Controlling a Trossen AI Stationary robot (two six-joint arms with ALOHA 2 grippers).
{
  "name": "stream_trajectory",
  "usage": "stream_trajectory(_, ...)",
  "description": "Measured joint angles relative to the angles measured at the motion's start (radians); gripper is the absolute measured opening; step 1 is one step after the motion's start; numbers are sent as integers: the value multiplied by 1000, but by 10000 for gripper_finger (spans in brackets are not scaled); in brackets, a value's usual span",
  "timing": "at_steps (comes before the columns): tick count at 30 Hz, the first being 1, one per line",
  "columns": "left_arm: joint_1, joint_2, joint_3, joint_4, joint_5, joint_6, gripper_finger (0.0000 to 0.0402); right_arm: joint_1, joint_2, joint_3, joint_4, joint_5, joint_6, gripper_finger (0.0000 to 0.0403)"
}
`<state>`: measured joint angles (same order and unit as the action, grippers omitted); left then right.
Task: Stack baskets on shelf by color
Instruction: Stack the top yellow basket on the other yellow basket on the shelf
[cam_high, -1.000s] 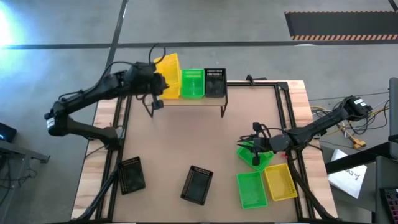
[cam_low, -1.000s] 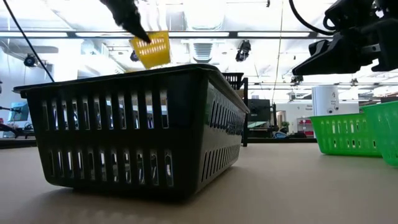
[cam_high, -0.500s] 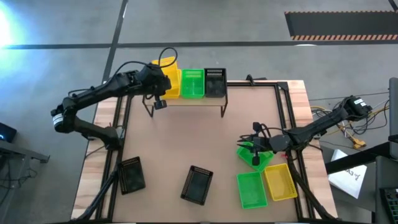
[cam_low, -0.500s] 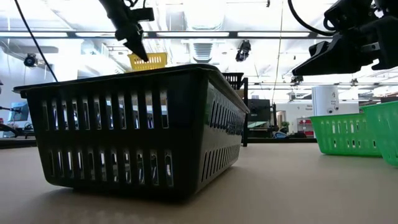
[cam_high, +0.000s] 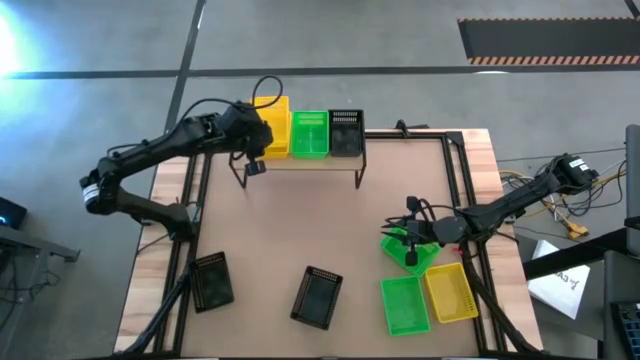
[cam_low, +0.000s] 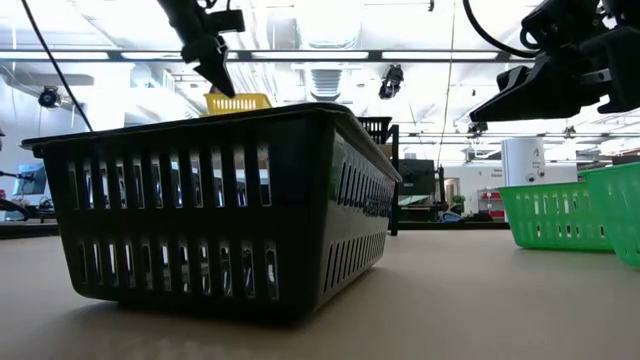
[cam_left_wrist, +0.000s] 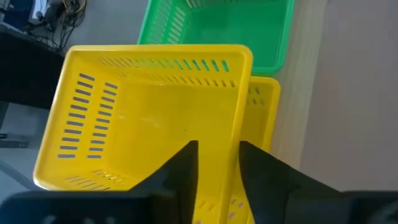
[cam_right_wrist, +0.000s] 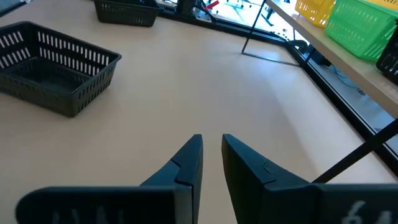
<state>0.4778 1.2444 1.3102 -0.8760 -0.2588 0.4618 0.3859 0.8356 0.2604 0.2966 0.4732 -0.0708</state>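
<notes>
The left gripper (cam_high: 262, 135) is at the far left end of the shelf (cam_high: 300, 160), its jaws opening around the near wall of a yellow basket (cam_left_wrist: 149, 118), 1 finger inside the wall and 1 outside. In the left wrist view that basket sits nested over a second yellow basket (cam_left_wrist: 264, 109) whose rim shows just beside it. On the shelf, the yellow stack (cam_high: 272, 125) stands at the left end, a green basket (cam_high: 309, 133) touches it in the middle, and a black basket (cam_high: 346, 132) stands at the right end.

The right gripper (cam_high: 411, 248) hangs over the right side of the table (cam_high: 300, 230), above a tilted green basket (cam_high: 395, 245); its jaws stand narrowly apart and hold nothing.

Near the table's right front corner, 1 green basket (cam_high: 403, 304) and 1 yellow basket (cam_high: 451, 292) lie side by side. 2 more black baskets rest on the table, 1 at the near left (cam_high: 213, 281) and 1 near the middle front (cam_high: 318, 296).
</notes>
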Motion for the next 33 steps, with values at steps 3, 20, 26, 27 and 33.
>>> stream_trajectory(3,0,-14,0,1,0,-3,119,0,0,0,0,0,0,54)
stream_trajectory(20,30,56,3,222,-7,-319,125,-7,0,-1,6,1,-19,54)
stream_trajectory(26,72,165,28,113,33,-351,125,-7,0,-1,8,1,-18,54)
stream_trajectory(27,72,176,38,97,59,-351,125,-7,0,-1,8,1,-17,54)
stream_trajectory(33,71,204,117,-4,280,-352,125,-7,0,-1,8,1,-7,54)
